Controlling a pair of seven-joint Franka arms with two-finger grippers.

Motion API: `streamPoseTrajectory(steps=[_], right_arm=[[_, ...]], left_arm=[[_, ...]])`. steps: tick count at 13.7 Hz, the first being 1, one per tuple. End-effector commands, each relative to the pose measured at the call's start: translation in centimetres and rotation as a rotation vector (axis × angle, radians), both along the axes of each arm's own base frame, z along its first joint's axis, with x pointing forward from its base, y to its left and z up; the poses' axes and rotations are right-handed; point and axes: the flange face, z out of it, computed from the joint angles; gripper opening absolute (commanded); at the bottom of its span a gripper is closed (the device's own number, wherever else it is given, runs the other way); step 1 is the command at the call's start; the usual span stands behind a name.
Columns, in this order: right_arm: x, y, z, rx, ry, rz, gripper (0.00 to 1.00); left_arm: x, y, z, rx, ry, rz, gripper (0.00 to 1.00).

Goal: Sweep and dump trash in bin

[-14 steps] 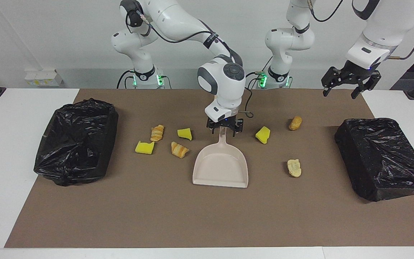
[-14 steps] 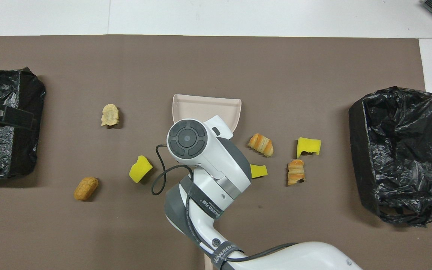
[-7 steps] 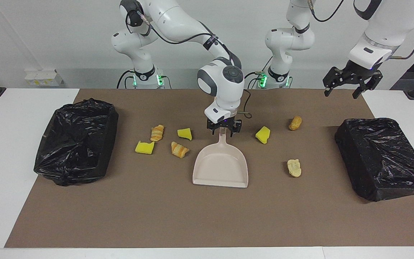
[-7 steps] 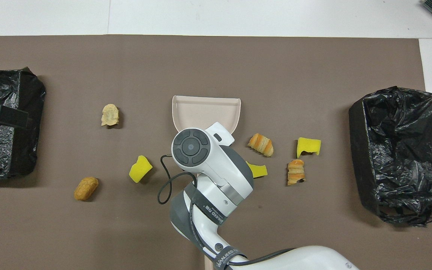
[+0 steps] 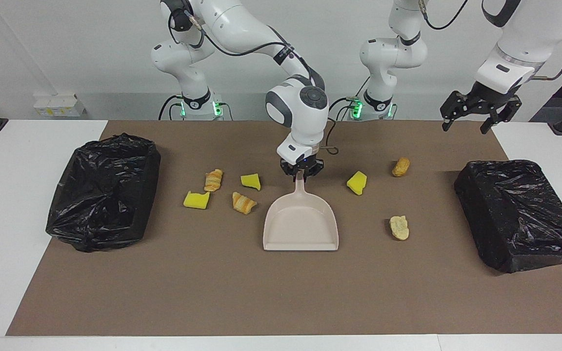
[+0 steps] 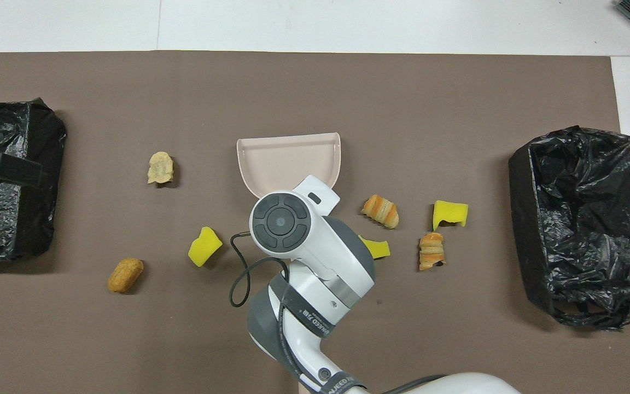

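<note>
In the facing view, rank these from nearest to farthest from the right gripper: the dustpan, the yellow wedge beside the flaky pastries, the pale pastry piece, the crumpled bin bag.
From the right gripper:
1. Dustpan: its handle is in the gripper's fingers.
2. Yellow wedge: just toward the right arm's end.
3. Pale pastry piece: toward the left arm's end, farther from the robots.
4. Crumpled bin bag: at the right arm's end of the table.

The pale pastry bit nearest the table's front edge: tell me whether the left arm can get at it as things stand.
Probably yes. The pale pastry bit lies alone on bare mat toward the left arm's end, and the left gripper hangs open and empty above that end.
</note>
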Motion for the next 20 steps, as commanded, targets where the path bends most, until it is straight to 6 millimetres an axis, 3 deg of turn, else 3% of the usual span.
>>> streamPoseTrajectory(steps=[1, 3, 7, 9, 11, 12, 15, 17, 20], right_arm=[[3.3, -6.4, 3.3, -0.008, -0.013, 0.282, 0.00], [5.5, -11.6, 4.9, -0.015, 0.003, 0.401, 0.00], [7.8, -19.8, 5.7, -0.042, 0.077, 0.686, 0.00], [8.8, -23.6, 5.2, -0.043, 0.112, 0.855, 0.00], [9.2, -26.7, 4.8, -0.042, 0.152, 0.986, 0.00], [9.4, -27.7, 4.6, -0.047, 0.162, 1.049, 0.00], [7.4, -29.0, 3.6, -0.127, 0.223, 1.249, 0.00], [5.7, -29.4, 2.9, -0.178, 0.269, 1.360, 0.00], [2.8, -28.3, 1.7, -0.280, 0.283, 1.497, 0.00]], left_arm=[[-0.4, -0.3, 0.1, -0.002, -0.006, 0.000, 1.00], [-0.4, -0.5, 0.2, -0.004, -0.012, 0.001, 1.00], [-1.3, -2.9, -0.4, -0.013, 0.006, -0.039, 1.00], [-3.8, -6.9, -2.3, -0.008, 0.042, -0.119, 1.00], [-7.1, -12.2, -5.1, -0.002, 0.071, -0.175, 1.00], [-9.2, -14.9, -6.9, 0.002, 0.086, -0.163, 1.00], [-15.5, -21.0, -11.3, 0.005, 0.076, -0.153, 1.00], [-18.3, -24.2, -13.1, -0.004, 0.106, -0.155, 1.00], [-22.8, -30.0, -16.9, -0.040, 0.068, -0.077, 1.00]])
